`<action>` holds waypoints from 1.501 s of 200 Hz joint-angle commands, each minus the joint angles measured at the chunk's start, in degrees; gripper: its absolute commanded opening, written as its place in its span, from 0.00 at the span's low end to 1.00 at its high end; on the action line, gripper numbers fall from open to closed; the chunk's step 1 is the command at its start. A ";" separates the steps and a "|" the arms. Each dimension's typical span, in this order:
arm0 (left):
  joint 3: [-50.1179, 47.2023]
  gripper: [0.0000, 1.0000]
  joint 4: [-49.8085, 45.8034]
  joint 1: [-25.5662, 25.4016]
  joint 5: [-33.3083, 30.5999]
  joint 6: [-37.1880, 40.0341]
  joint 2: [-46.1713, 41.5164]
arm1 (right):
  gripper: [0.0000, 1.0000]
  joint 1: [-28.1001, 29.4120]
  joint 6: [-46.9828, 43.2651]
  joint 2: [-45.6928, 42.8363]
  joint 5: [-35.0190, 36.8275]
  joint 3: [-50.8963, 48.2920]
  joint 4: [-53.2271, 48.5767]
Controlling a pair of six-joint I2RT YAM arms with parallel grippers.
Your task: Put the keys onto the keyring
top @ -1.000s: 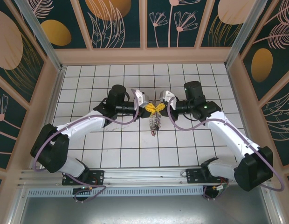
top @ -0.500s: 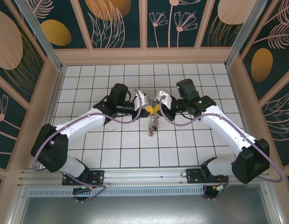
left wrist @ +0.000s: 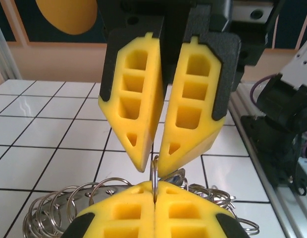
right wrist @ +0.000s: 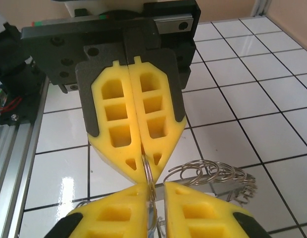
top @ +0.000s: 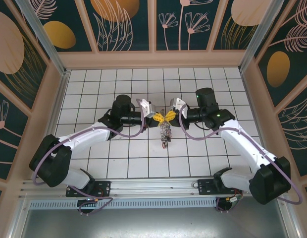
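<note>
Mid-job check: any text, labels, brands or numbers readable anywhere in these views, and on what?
No readable text anywhere.
On the left end effector and right end effector: plain yellow pads, no markings.
On the keyring and keys: any stamping is too small to read.
On the wall panels: leaf patterns, no lettering.

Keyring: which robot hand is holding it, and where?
The left gripper holds the keyring, jaws shut on its thin wire rim. The right gripper has its jaws slightly apart around the same wire, not squeezing it.

White tiled table, dark grid lines; whether the dangling keys touch it is unclear.
</note>
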 commanded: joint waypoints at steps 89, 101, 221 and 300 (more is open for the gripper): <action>-1.63 0.00 22.36 0.05 5.71 -13.43 -0.67 | 0.13 -2.38 6.09 -2.86 -8.48 -6.68 10.57; -1.35 0.00 21.62 0.06 5.18 -13.19 -0.53 | 0.11 -2.42 6.99 -3.75 -7.26 -7.27 11.76; 0.66 0.00 11.58 0.06 -0.41 -6.23 -0.38 | 0.21 -2.51 4.60 -11.73 2.65 -7.17 10.40; 1.13 0.00 11.15 0.06 -0.17 -5.96 0.41 | 0.20 -1.15 2.95 -7.25 -0.90 -2.61 8.63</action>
